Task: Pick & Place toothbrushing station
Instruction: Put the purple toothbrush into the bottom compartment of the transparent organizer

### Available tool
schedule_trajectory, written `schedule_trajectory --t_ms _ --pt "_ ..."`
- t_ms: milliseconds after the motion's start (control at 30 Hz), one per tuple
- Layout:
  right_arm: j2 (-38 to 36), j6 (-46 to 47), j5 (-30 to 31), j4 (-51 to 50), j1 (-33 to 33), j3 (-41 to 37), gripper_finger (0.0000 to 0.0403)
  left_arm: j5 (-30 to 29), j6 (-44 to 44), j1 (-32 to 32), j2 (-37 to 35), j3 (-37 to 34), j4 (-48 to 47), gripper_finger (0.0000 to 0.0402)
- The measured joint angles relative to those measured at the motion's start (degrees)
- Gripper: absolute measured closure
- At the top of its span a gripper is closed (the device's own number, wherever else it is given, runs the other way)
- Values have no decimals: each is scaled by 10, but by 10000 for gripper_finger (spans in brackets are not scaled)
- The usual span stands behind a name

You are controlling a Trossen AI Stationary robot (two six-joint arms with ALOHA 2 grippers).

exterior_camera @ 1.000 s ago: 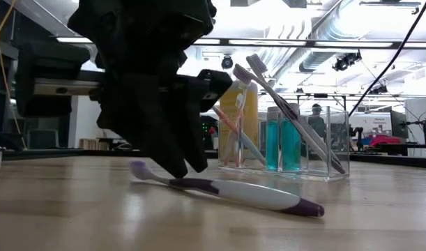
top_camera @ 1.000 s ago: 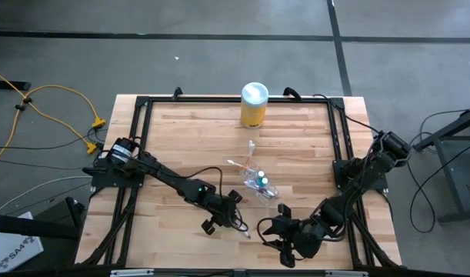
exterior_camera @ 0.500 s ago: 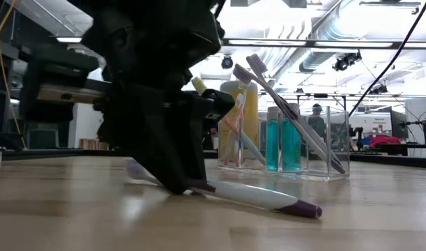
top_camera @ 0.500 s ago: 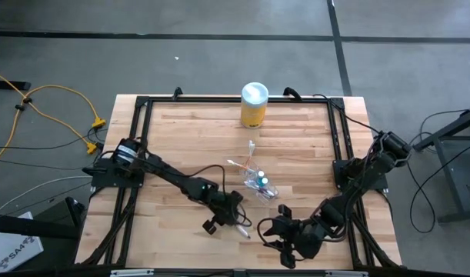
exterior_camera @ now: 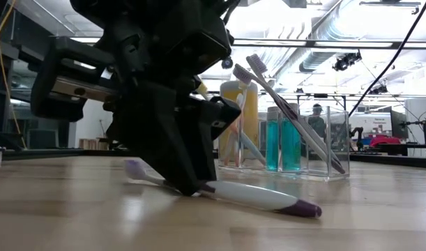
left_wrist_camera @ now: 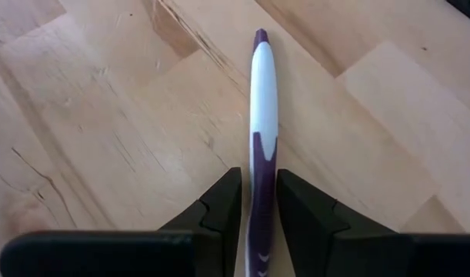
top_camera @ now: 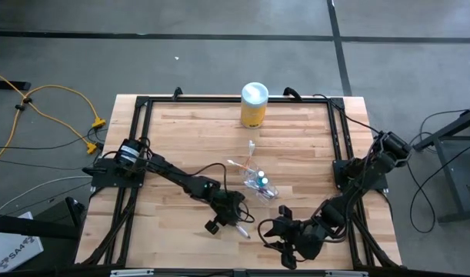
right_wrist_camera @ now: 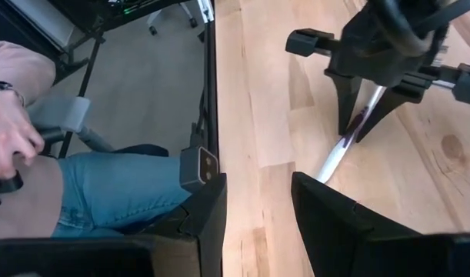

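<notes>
Jaws of left gripper [left_wrist_camera: 256,201] hide toothbrush [left_wrist_camera: 262,115] neck.

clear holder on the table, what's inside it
In the clear holder stand a purple-handled toothbrush leaning across it, a pink one, and blue tubes. The left hand covers only a little of the holder, so the things in it can be seen.
</notes>
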Motion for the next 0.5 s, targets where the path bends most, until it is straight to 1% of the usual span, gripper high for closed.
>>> schedule_trajectory --t_ms 200,500 --pt "0 -1 2 0 3 0 264 20 -36 0 0 1 -24 326" --pt "0 -3 4 0 3 0 264 36 -111 -4 0 1 -63 378"
